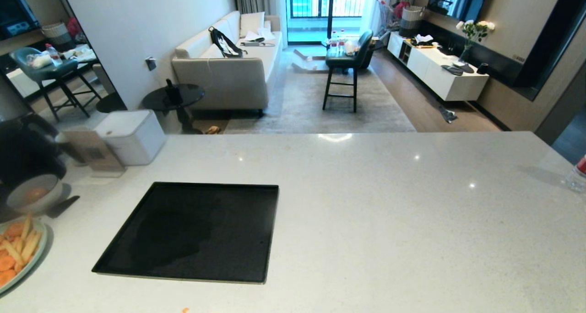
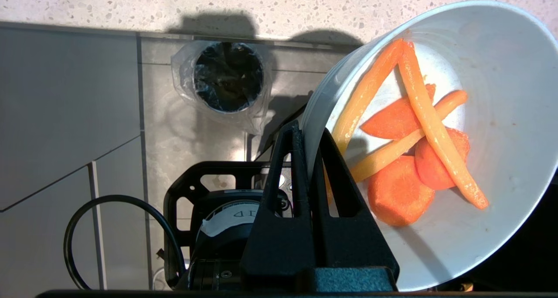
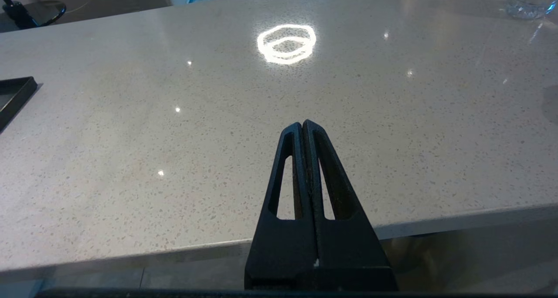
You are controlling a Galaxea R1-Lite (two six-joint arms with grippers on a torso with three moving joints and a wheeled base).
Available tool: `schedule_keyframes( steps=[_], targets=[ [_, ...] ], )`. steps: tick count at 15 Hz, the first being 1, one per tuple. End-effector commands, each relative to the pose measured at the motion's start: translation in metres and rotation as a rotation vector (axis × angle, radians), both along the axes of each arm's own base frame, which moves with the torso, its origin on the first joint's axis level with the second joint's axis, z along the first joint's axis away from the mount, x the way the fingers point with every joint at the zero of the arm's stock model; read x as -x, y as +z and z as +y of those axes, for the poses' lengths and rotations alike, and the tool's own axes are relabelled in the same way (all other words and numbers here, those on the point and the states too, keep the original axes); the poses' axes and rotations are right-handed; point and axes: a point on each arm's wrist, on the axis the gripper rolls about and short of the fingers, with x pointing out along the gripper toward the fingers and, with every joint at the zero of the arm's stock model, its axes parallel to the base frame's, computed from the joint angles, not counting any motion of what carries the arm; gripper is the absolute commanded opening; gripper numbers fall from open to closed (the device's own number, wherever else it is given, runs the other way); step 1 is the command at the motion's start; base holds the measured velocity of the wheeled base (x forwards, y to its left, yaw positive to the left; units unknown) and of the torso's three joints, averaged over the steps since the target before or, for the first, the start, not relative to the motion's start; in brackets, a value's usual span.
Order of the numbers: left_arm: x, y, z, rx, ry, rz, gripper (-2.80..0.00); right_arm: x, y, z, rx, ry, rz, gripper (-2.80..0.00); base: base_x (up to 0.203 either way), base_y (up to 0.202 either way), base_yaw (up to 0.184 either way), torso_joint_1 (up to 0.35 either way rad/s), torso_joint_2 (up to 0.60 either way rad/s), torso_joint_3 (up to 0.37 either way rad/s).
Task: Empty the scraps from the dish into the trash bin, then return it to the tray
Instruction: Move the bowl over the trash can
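— Where's your dish [image 2: 501,115]?
— Clamped by the rim in your left gripper [image 2: 310,134], tilted above the floor, scraps [image 2: 409,150] inside, bin [image 2: 228,82] below. Tray [image 1: 192,233] sits bare on the counter [image 1: 389,212].
— Right gripper [image 3: 303,124]?
— Jaws together, holding nothing, over the counter's edge.

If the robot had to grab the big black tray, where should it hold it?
Probably by the low raised rim of the tray, pinched from above on the edge nearest the robot or on its right side. The tray lies flat on the counter, so only that thin rim gives the fingers something to close on, and those sides have bare counter beside them. The left gripper is busy holding the dish.
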Motion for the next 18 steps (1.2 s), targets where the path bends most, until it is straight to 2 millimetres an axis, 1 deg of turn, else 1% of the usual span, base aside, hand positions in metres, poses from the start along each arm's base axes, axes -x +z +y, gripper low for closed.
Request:
schedule_keyframes(
  steps=[1,18],
  targets=[
    [0.0003,-0.0008,0.0000,0.001,0.000,0.008,-2.80,0.0000,0.0000,0.0000,0.000,0.000,0.000,-2.80,0.000,0.000,0.000,0.000,0.00,0.000],
    [0.0018,-0.0035,0.0000,0.002,0.000,0.013,-2.80,0.0000,0.0000,0.0000,0.000,0.000,0.000,-2.80,-0.192,0.000,-0.001,0.002,0.00,0.003]
  ],
)
